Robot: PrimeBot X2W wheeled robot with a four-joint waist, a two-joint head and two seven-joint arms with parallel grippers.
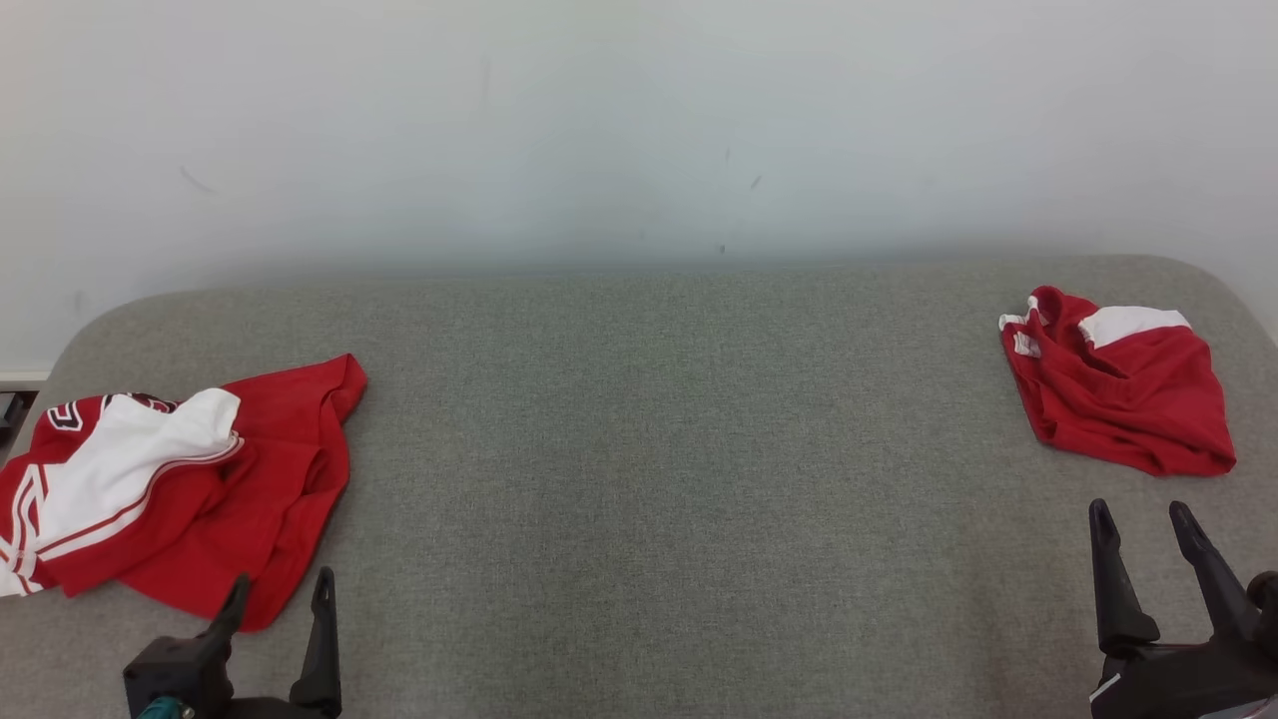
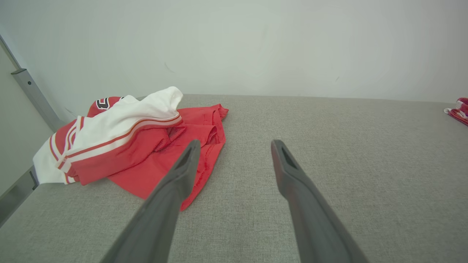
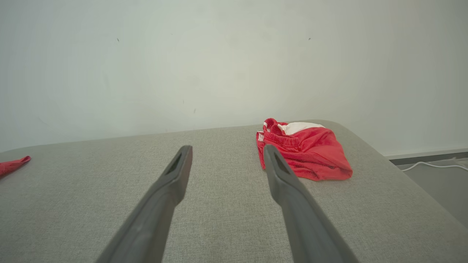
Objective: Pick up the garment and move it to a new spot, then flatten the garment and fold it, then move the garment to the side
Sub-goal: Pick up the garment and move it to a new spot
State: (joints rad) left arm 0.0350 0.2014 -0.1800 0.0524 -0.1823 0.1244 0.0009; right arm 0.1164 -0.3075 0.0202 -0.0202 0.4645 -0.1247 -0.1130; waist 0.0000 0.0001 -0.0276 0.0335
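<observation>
Running off frame at near edge, grey fabric surface (image 1: 679, 449); white wall (image 1: 639, 130) behind. Crumpled red-and-white garment (image 1: 200, 489) cut off at left, hem at left gripper (image 1: 282, 579) fingertips, contact unclear; jaws apart, empty. Smaller red garment (image 1: 1118, 394) ahead of right gripper (image 1: 1139, 507), apart from it; jaws spread, empty.

Grey fabric table (image 1: 659, 449): crumpled jersey (image 1: 180, 479) left, red shorts (image 1: 1128, 404) right.

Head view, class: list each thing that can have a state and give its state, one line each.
Left garment: crumpled, lying loose on the grey surface.
Right garment: bunched up, lying loose.
Left hand: open, empty.
Right hand: open, empty.
</observation>
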